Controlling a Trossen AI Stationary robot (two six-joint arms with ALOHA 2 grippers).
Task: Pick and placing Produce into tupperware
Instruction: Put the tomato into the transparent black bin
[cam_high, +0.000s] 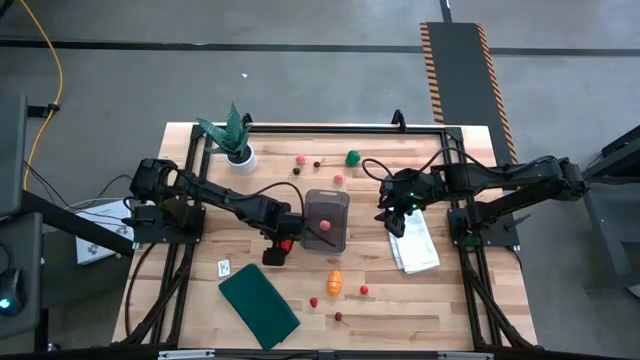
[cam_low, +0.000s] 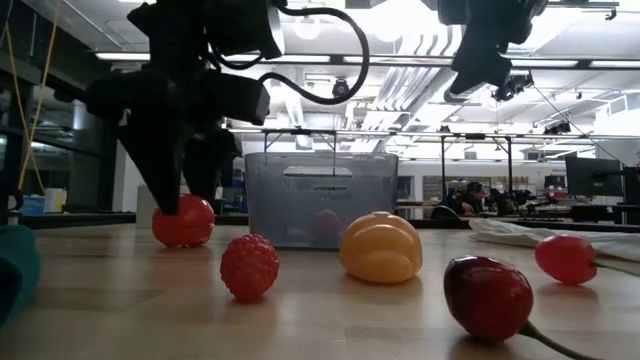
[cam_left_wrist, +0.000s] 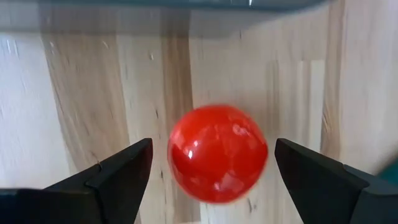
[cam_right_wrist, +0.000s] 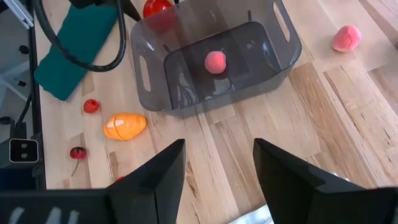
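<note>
Clearly the left gripper (cam_left_wrist: 211, 171) had been set low on the worktop (cam_high: 420, 300) to take the red ball (cam_left_wrist: 217, 153): its jaws stood released and wide, one on each side of the ball, neither touching it. The ball was glossy, smooth and round, lying just left of the tupperware (cam_high: 326, 219). That container was clear, grey-tinted plastic with rounded corners and slotted handles, and one small pink piece (cam_right_wrist: 215, 61) already lay inside. The right gripper (cam_right_wrist: 217, 171) hung above the worktop right of the container, jaws parted and grasping nothing. An orange fruit (cam_high: 335, 282), a bumpy raspberry (cam_low: 249, 266) and stemmed cherries (cam_low: 488, 296) lay nearer, on pale wooden planks.
</note>
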